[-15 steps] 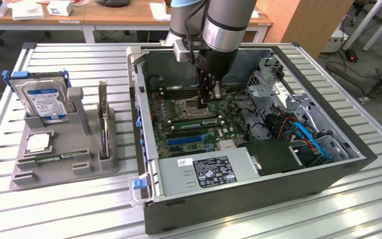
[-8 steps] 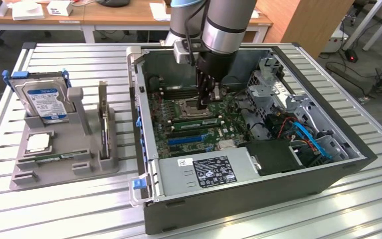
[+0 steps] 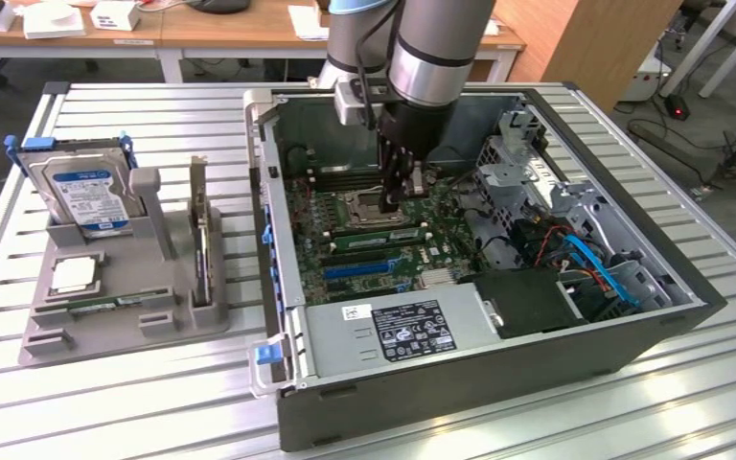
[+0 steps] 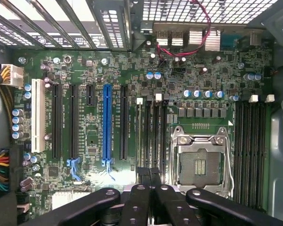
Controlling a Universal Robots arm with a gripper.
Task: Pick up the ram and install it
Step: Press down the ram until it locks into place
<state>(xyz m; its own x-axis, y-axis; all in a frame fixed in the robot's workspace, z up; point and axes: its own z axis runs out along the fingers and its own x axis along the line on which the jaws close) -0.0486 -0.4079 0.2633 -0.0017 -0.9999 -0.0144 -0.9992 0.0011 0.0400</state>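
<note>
Now inside computer case point(image 3: 675, 307), over motherboard point(image 4: 94, 70). My gripper point(image 4: 150, 181) has jaws together, fingertips above top edge of ram point(image 4: 149, 136), which stands upright in slot beside processor socket point(image 4: 200, 162).

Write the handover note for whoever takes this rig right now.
Gripper: shut, low inside the open case, over the memory slots beside the CPU socket.
Ram: a green stick appears to lie in one of those slots, in the exterior view just below the fingertips; the fingers do not touch it.
Done: ram is off the grey holder and in the case.
Left: confirm it is fully seated; the latches cannot be judged.
</note>
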